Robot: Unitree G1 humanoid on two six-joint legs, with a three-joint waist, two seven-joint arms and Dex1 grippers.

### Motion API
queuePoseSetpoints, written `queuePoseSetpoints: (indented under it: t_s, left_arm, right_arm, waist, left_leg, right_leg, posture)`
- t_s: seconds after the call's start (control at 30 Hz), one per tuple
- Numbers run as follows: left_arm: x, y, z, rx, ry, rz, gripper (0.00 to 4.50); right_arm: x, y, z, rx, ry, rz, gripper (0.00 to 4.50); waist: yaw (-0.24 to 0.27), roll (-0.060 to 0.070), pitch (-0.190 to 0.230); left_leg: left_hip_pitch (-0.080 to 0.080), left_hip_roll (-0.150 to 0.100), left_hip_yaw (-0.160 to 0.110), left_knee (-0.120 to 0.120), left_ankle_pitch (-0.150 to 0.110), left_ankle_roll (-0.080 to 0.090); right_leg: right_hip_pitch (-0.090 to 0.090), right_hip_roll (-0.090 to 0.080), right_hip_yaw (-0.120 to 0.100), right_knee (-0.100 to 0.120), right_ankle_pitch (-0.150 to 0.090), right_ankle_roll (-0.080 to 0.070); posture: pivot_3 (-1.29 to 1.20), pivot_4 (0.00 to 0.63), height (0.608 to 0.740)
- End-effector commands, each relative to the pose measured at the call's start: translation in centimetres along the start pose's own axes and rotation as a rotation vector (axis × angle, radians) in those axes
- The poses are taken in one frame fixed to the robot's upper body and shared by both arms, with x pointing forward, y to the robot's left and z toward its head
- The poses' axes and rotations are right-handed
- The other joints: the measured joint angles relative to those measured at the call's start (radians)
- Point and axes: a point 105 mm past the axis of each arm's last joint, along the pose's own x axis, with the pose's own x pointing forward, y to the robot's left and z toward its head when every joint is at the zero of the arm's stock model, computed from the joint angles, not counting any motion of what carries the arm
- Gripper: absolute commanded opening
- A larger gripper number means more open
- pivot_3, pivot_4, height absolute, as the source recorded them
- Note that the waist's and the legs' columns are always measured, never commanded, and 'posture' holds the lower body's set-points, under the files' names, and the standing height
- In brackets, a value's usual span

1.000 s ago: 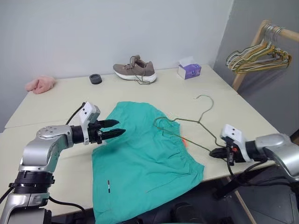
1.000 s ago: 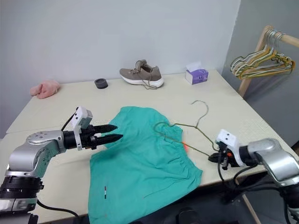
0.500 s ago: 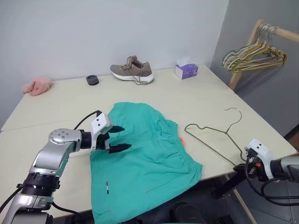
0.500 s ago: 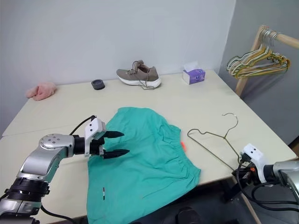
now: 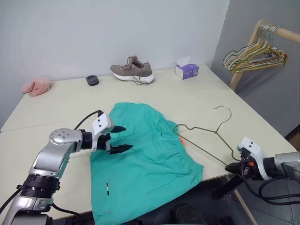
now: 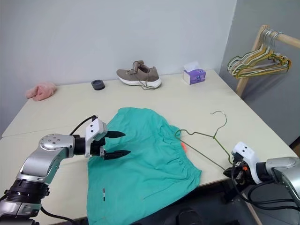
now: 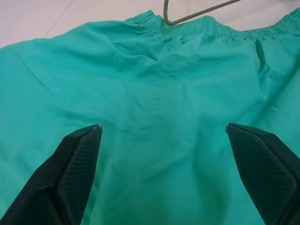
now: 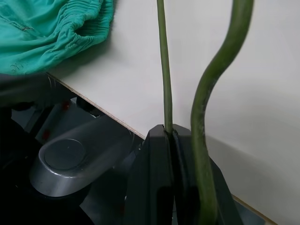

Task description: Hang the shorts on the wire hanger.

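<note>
The teal shorts (image 5: 145,154) lie spread flat on the table, their gathered waistband toward the right, with an orange tag (image 5: 181,140) at it. My left gripper (image 5: 120,138) hovers open over the shorts' left part, and the cloth shows between its fingers (image 7: 70,173) in the left wrist view. My right gripper (image 6: 230,172) sits at the table's front right edge, shut on one corner of the wire hanger (image 5: 202,132). The wire (image 8: 164,70) runs out from between the shut fingers. The hanger's far shoulder (image 7: 187,16) reaches the waistband, and its hook (image 5: 224,110) points toward the back.
A brown shoe (image 5: 132,72), a purple tissue box (image 5: 186,71), a black round thing (image 5: 92,80) and a pink cloth (image 5: 36,86) lie along the far side of the table (image 5: 61,108). A wooden rack with a bunch of hangers (image 5: 255,51) stands at the right.
Over the last half second my right gripper has carried the hanger left, so its far shoulder now reaches the waistband. The left gripper opened wider a second ago and has stayed put since.
</note>
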Motion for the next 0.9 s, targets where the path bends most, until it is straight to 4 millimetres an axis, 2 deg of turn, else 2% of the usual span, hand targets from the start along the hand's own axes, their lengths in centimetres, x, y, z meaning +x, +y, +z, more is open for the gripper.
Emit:
queuePoseSetpoints:
  t_s: [0.03, 0.23, 0.37, 0.67, 0.9]
  left_arm:
    - [-0.8, -0.1, 1.0, 0.026, -0.020, 0.013, 4.47]
    - [-0.8, -0.1, 1.0, -0.002, -0.040, 0.028, 4.47]
    - [-0.9, 0.5, 1.0, -0.012, -0.045, 0.057, 4.47]
    - [-1.1, 1.2, 1.0, -0.017, -0.056, 0.086, 4.47]
    - [-1.2, 0.9, 0.3, -0.025, -0.047, 0.080, 4.47]
  right_arm:
    - [-0.9, -0.6, 0.7, 0.031, -0.035, -0.017, 0.00]
    - [-1.1, -1.3, -0.1, 0.152, -0.055, -0.052, 0.00]
    - [-1.1, -1.7, -0.8, 0.157, -0.033, -0.094, 0.00]
    - [-0.8, 0.3, 0.6, 0.061, -0.021, 0.004, 0.00]
    - [-0.3, 1.5, 1.2, 0.009, 0.016, 0.060, 0.00]
  waist:
    - [0.000, 0.000, 0.000]
    - [0.003, 0.000, 0.000]
    - [0.002, 0.000, 0.000]
    - [0.001, 0.000, 0.000]
    - [0.001, 0.000, 0.000]
  left_leg:
    - [0.000, 0.000, 0.000, 0.000, 0.000, 0.000]
    - [0.000, 0.000, -0.001, 0.000, 0.000, 0.000]
    - [0.000, 0.000, 0.000, 0.000, 0.000, 0.000]
    - [0.000, 0.000, 0.000, 0.000, 0.000, 0.000]
    - [0.000, 0.000, 0.000, 0.000, 0.000, 0.000]
  right_leg:
    - [0.000, 0.000, 0.000, 0.000, 0.000, 0.000]
    - [0.000, 0.000, 0.000, 0.000, 0.000, 0.000]
    - [0.000, 0.000, 0.000, 0.000, 0.000, 0.000]
    - [0.000, 0.000, 0.000, 0.000, 0.000, 0.000]
    - [0.000, 0.000, 0.000, 0.000, 0.000, 0.000]
  posture:
    - [-0.25, 0.000, 0.740]
    - [-0.26, 0.000, 0.740]
    - [-0.26, 0.000, 0.740]
    - [-0.26, 0.000, 0.740]
    - [-0.25, 0.000, 0.740]
